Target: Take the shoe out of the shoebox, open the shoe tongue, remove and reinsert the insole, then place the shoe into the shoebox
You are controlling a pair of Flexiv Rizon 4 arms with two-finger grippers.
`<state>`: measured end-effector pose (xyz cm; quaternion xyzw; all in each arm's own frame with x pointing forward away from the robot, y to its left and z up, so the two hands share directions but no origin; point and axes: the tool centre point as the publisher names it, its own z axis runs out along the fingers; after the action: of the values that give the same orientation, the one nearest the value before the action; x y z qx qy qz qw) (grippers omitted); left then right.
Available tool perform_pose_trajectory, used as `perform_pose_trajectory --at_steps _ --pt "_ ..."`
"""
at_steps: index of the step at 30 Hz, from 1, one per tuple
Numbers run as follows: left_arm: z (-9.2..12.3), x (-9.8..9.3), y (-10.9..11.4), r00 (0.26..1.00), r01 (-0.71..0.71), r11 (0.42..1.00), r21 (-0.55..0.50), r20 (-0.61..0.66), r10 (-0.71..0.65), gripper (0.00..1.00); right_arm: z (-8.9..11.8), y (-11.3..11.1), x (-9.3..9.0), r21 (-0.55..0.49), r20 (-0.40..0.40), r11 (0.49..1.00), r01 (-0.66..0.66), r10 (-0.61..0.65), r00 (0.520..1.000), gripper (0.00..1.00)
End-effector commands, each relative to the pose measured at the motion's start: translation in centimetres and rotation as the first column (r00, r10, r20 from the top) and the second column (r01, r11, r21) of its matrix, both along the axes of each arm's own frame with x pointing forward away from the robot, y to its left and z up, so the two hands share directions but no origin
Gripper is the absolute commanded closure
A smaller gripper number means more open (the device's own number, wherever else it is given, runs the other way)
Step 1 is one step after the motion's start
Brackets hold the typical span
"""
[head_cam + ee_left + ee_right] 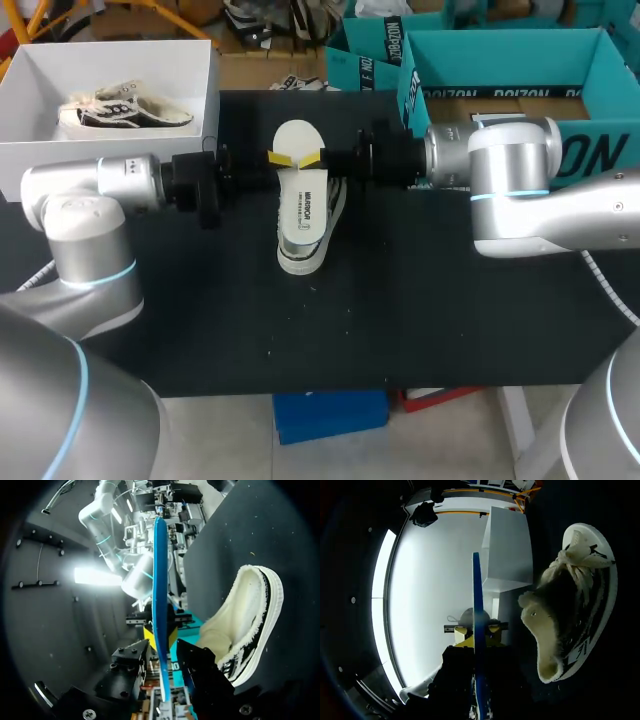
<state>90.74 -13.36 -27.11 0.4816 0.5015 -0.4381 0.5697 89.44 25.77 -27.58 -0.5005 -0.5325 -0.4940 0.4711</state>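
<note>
- The left pincer (281, 160) is coming in from the left side of the worktop (450, 320) and clamping the insole (297, 195) near one end, one yellow tip lying over its white upper face.
- The right pincer (312, 158) is reaching in from the opposite side and gripping the same end of the insole, so the two sets of yellow tips are almost meeting over it.
- The insole is hanging level between the two pincers, white face up, directly over the shoe (300, 262) and lined up with its length.
- The shoe is sitting on the black worktop near the middle, its opening facing up, with its heel and one striped side showing past the insole.
- In the left wrist view the insole (160, 580) is showing edge-on with a blue edge, running out between the fingers of the left pincer (161, 645); the shoe (250, 620) is lying beside them, its fleecy cream collar showing.
- In the right wrist view the insole (477, 605) is again standing edge-on in the right pincer (477, 637), with the shoe (575, 605) to one side and the white shoebox (507, 550) ahead.
- The shoebox (210, 90) is resting at the far left corner of the worktop, holding a second shoe (125, 108).
- Teal boxes (440, 60) are standing at the far right.
</note>
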Motion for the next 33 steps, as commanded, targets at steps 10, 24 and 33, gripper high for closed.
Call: perform_pose_trajectory --at_steps 10,24,33 --pt "-0.4 0.1 -0.7 1.0 0.009 1.0 0.0 -0.003 -0.009 0.81 -0.1 0.1 0.1 0.0 0.0 1.0 0.0 0.0 1.0 1.0" --pt "-0.2 -0.6 -1.0 1.0 0.022 1.0 -0.005 0.002 -0.022 0.84 -0.1 0.1 0.1 0.0 0.0 1.0 0.0 0.0 1.0 1.0" --pt "-0.4 -0.8 -1.1 1.0 0.029 1.0 -0.005 -0.005 -0.029 1.0 -0.1 0.1 0.1 0.0 0.0 1.0 0.0 0.0 1.0 1.0"
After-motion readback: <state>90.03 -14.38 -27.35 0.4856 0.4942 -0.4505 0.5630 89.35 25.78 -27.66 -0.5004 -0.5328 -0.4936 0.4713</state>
